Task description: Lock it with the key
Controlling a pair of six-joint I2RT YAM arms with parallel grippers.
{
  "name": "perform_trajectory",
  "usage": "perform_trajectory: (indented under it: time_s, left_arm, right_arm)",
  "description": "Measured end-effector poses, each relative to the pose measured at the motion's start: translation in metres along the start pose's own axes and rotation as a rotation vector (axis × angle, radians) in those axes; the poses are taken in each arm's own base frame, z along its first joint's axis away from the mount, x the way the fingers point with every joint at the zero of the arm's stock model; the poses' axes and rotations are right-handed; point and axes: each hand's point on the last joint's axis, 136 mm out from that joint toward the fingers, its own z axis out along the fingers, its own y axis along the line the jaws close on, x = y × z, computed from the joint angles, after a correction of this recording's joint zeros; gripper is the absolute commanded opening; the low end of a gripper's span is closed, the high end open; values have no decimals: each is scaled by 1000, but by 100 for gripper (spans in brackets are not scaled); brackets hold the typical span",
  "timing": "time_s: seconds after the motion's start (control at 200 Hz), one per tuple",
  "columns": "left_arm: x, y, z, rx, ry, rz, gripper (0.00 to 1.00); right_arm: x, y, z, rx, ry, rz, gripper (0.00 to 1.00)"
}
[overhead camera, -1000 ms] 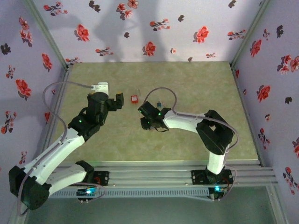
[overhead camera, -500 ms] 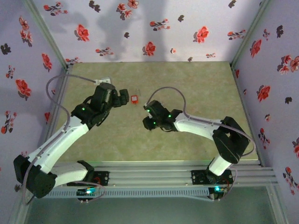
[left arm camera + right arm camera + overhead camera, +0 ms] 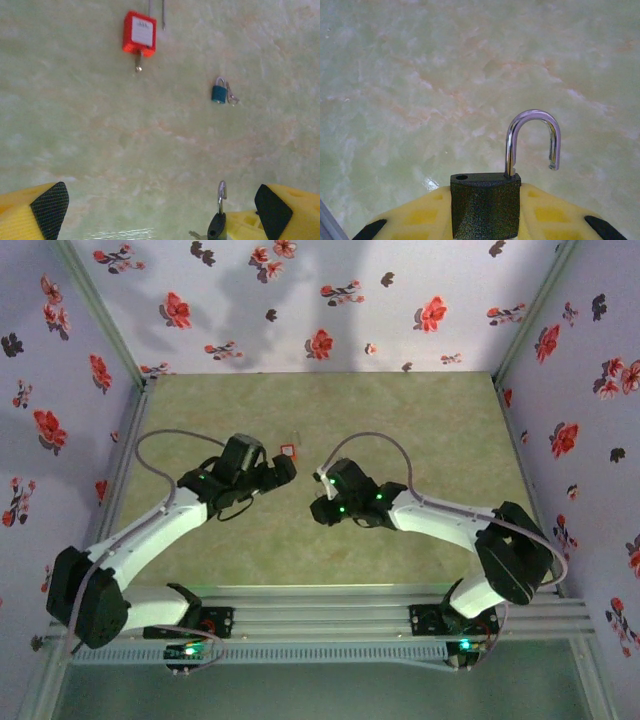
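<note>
My right gripper (image 3: 485,226) is shut on a black padlock (image 3: 485,202), held upright with its silvery shackle (image 3: 532,137) swung open above the table. In the top view that gripper (image 3: 322,504) sits mid-table, and my left gripper (image 3: 284,473) faces it from the left, a short gap away. The left gripper (image 3: 160,207) is open and holds nothing. At the bottom of the left wrist view the black padlock (image 3: 217,225) shows edge-on. A small silvery tip (image 3: 195,234) pokes out beside it; I cannot tell whether this is the key.
A red padlock (image 3: 139,33) lies beyond the left gripper, a small metal piece (image 3: 137,64) sticking out of its underside; it also shows from above (image 3: 288,451). A small blue padlock (image 3: 218,93) lies further right with a tiny metal piece (image 3: 232,95) beside it. Flowered walls (image 3: 320,310) enclose the table.
My left arm has swung right and nearer, bringing its open gripper beside the red padlock and facing the right gripper. The right gripper has shifted slightly, still gripping the black padlock.
</note>
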Motion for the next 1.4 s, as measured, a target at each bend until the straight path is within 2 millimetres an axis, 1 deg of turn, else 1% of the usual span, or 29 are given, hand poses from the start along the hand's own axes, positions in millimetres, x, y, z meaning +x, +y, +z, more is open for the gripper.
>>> perform_trajectory:
  time_s: [0.165, 0.315, 0.46, 0.68, 0.895, 0.985, 1.18, 1.4]
  left_arm:
    - [12, -5, 17, 49, 52, -72, 100]
    - [15, -11, 25, 81, 74, -109, 98]
    - [18, -16, 33, 109, 87, -128, 93]
    - [31, -19, 46, 128, 125, -142, 86]
    - [42, -28, 54, 152, 151, -134, 81]
    - [46, -31, 56, 163, 158, -132, 77]
    - [54, -28, 63, 165, 173, -144, 68]
    - [58, -29, 70, 175, 182, -150, 60]
  right_arm:
    - [-1, 4, -3, -33, -11, -5, 25]
    - [0, 8, -2, -58, -12, -7, 25]
    - [0, 11, -2, -77, -14, -9, 25]
    - [4, 11, -1, -86, -7, -7, 24]
    - [6, 10, 0, -95, -7, -5, 23]
    - [6, 10, -1, -99, -12, -5, 23]
    - [0, 12, -6, -111, -42, -7, 22]
    - [1, 11, -6, -117, -39, -4, 21]
